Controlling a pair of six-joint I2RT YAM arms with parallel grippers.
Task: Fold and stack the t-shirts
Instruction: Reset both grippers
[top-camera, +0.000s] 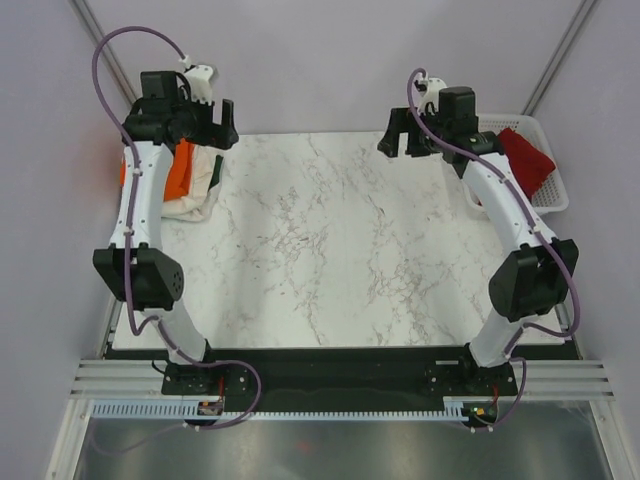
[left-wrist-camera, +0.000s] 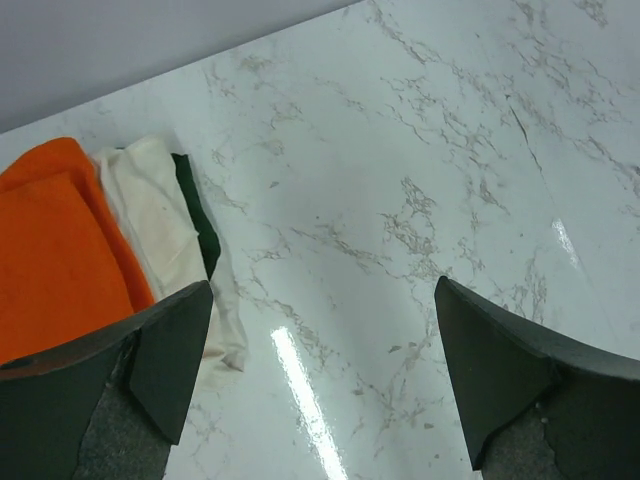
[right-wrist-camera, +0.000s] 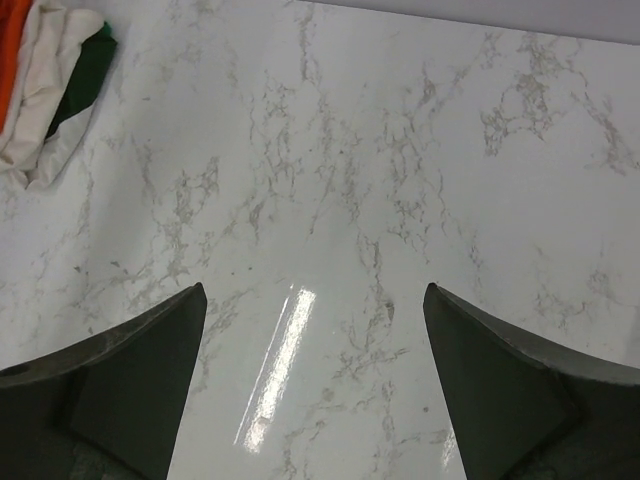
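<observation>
Top external: bright-orange cloth t-shirt (top-camera: 182, 167) folded on rumpled cream-white t-shirt (top-camera: 205, 192), 10 o'clock; dark-red t-shirt (top-camera: 525, 160) in white plastic lattice basket (top-camera: 560, 196), 2 o'clock. L gripper (left-wrist-camera: 322, 290), R gripper (right-wrist-camera: 314, 290) wide, empty.

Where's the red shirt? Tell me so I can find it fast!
Find the marble table, then its far right corner, where a white lattice basket sits. The dark red t-shirt lies bunched inside it, the only shirt there; the orange t-shirt and cream-white t-shirt are piled at the far left.
</observation>
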